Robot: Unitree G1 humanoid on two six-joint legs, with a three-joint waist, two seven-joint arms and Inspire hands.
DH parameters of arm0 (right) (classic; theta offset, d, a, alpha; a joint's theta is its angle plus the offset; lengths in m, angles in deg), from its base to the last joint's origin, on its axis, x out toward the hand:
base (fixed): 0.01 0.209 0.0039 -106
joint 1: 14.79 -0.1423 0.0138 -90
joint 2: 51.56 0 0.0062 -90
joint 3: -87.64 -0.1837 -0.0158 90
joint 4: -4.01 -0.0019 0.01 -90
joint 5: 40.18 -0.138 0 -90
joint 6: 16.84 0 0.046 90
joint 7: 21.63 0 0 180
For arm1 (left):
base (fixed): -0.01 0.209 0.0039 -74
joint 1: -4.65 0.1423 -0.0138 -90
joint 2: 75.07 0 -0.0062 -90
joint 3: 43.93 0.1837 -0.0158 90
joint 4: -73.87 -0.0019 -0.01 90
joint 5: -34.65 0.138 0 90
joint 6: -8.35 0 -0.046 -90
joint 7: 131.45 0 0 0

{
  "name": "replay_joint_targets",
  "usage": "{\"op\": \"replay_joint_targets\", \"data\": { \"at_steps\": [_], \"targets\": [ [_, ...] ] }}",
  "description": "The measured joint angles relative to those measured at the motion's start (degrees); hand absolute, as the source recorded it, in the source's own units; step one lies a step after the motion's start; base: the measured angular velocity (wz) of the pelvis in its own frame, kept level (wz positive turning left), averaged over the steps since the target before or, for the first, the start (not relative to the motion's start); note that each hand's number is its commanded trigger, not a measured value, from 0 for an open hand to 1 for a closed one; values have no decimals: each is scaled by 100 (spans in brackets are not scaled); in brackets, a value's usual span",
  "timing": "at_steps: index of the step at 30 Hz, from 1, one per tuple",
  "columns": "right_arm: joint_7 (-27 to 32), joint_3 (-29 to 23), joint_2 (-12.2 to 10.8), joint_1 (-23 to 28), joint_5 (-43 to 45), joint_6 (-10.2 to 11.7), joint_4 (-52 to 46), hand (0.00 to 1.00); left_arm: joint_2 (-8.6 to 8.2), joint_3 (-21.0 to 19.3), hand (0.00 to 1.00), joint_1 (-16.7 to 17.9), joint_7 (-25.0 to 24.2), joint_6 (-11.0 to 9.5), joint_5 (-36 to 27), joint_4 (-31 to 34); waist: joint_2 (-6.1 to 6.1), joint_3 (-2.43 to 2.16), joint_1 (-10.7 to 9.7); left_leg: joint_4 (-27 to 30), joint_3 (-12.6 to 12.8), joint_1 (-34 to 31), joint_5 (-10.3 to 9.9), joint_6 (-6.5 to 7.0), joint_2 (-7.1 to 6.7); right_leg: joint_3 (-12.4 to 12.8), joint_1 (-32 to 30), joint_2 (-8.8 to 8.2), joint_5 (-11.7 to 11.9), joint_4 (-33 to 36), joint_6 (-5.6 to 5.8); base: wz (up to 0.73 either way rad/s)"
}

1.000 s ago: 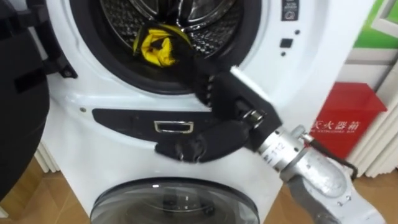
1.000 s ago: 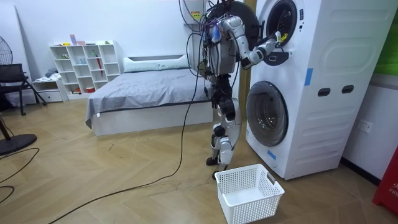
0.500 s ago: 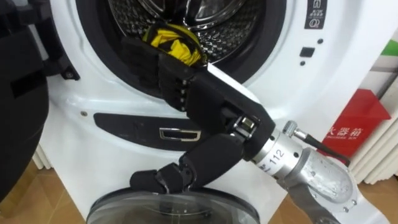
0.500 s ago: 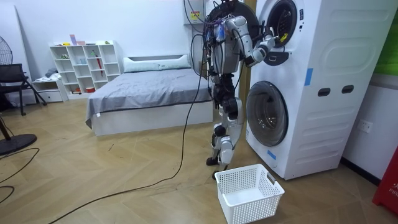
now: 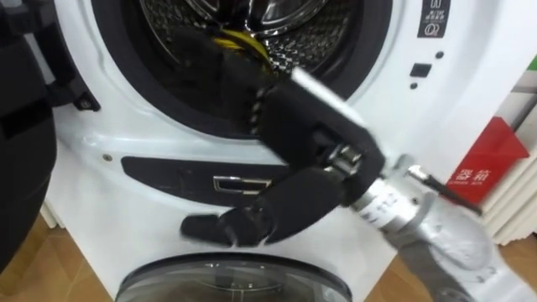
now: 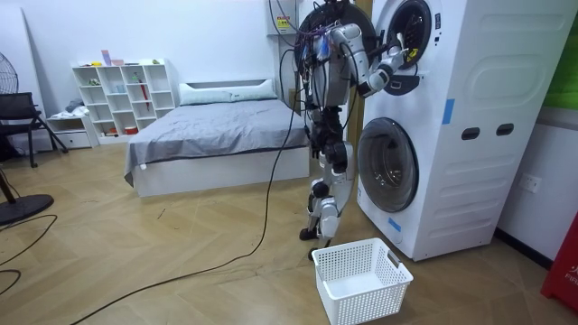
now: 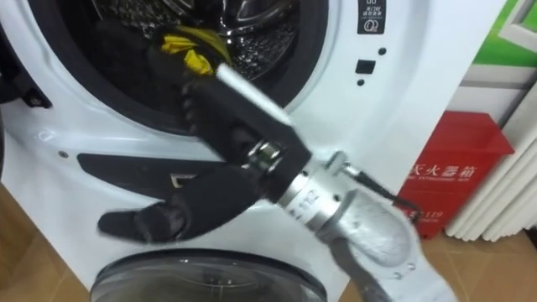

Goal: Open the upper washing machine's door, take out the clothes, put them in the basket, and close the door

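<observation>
Two washing machines (image 6: 433, 126) are being shown stacked one upon the other in the room view, and the robot is being kept upright on the wooden floor right before them. A white shelf unit (image 6: 122, 95) and a bed (image 6: 217, 135) are being left well behind it toward that view's left, and a white basket (image 6: 361, 280) is being kept on the floor by its feet. In the eye views, at the far left, the upper machine's dark door (image 5: 25, 126) is being held swung open. Just right of it, a yellow garment (image 7: 189, 44) is being kept inside the perforated drum (image 5: 315, 33), low at the front by the dark seal. The right hand (image 5: 310, 126) is being reached into that opening from the lower right, its fingers being held stretched toward the garment and its thumb being spread wide, down and leftward over the dark panel (image 5: 159, 172) beneath the opening. Whether the fingertips are touching the cloth cannot be told. At the far right, a red cabinet (image 7: 457, 172) is being kept against the wall.
</observation>
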Motion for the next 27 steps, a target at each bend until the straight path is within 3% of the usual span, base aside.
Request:
{"op": "replay_joint_targets", "data": {
  "at_steps": [5,11,15,19,27],
  "targets": [
    [629,-106,79,-3,68,221,-1,0,-23,-101,0,87,12,-100,1,24,-16,-16,6,9,1,-12,1,0,-12,-43,5,2,-3,-9,2,0],
    [1122,-101,102,-128,183,217,130,0,-36,-100,0,118,10,-86,7,35,-75,-26,18,14,-15,2,3,-1,-35,-107,9,-14,-26,3,-1,5],
    [1413,-93,98,-655,283,190,433,0,-48,-101,0,129,17,-16,9,66,-162,5,39,13,-25,-1,4,-1,-39,-111,8,-17,-28,3,1,1],
    [1617,-82,120,-1175,343,157,810,0,-45,-101,0,142,12,81,15,59,-229,4,42,31,-211,4,4,0,-84,-255,90,-57,-82,-7,25,19],
    [1791,-76,205,-1220,785,101,1050,0,-41,-158,0,132,-43,283,17,77,-307,-3,224,35,-394,-68,4,2,-121,-484,134,-138,-174,7,86,18]
  ]
}}
